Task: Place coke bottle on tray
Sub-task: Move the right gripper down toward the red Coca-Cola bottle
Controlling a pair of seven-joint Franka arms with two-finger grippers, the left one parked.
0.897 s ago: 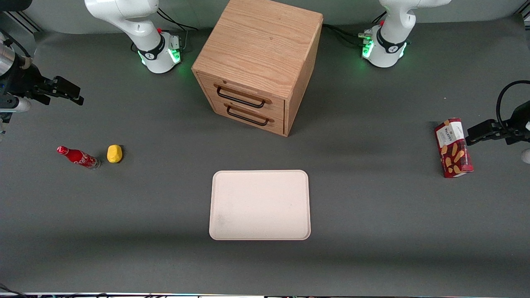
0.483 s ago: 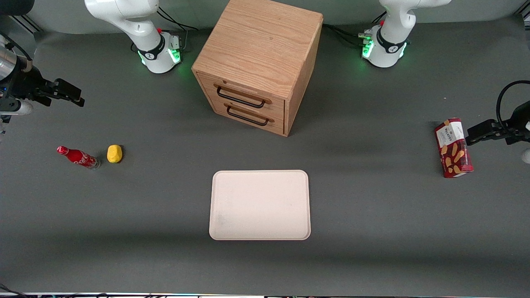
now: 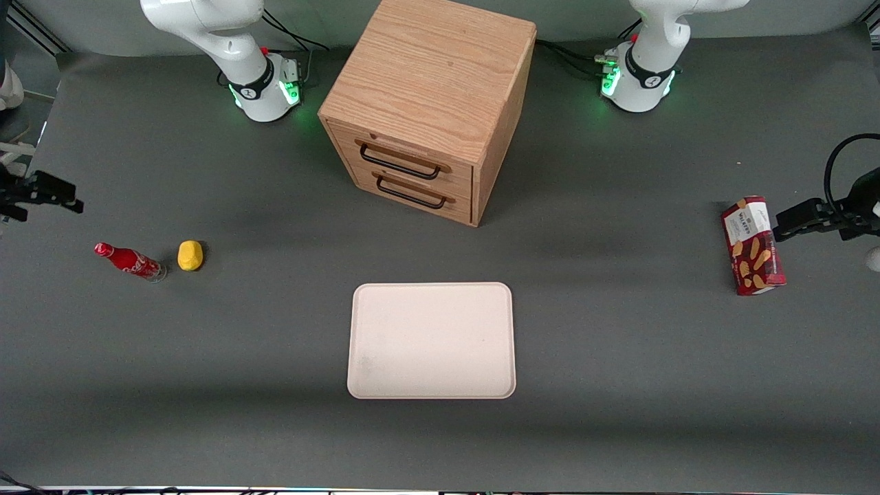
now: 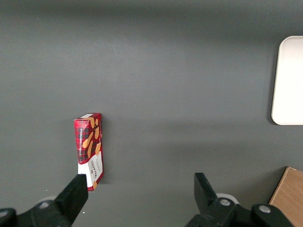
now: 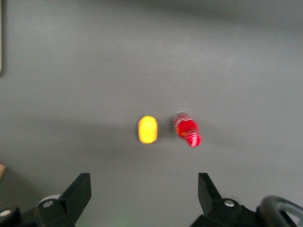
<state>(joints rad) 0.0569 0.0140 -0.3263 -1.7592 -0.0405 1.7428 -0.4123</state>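
Two claw fingers (image 5: 75,196) spread wide apart, nothing between them; claw (image 5: 144,201) hangs above the counter (image 3: 619,385) at the working arm's end, looking down on the coke bottle (image 5: 187,130) and a small yellow object (image 5: 147,129). In the front view only a dark part of the claw (image 3: 48,192) pokes in at the frame edge, up off the surface and farther from the camera than the bottle. Coke bottle (image 3: 129,261) sits on the bare counter, standing upright with its red cap on top, silvery base down; it and the yellow object (image 3: 190,255) are just beside each other, not touching. Tray (image 3: 432,340) lies flat near the middle of the counter, well apart from the bottle, with nothing on it. Wooden drawer cabinet (image 3: 430,103) stands farther from the camera than the tray, two dark handles on its front. Red snack box (image 3: 753,245) stands toward the parked arm's end; it also shows in the left wrist view (image 4: 89,150), with a corner of the tray (image 4: 289,82) there too.
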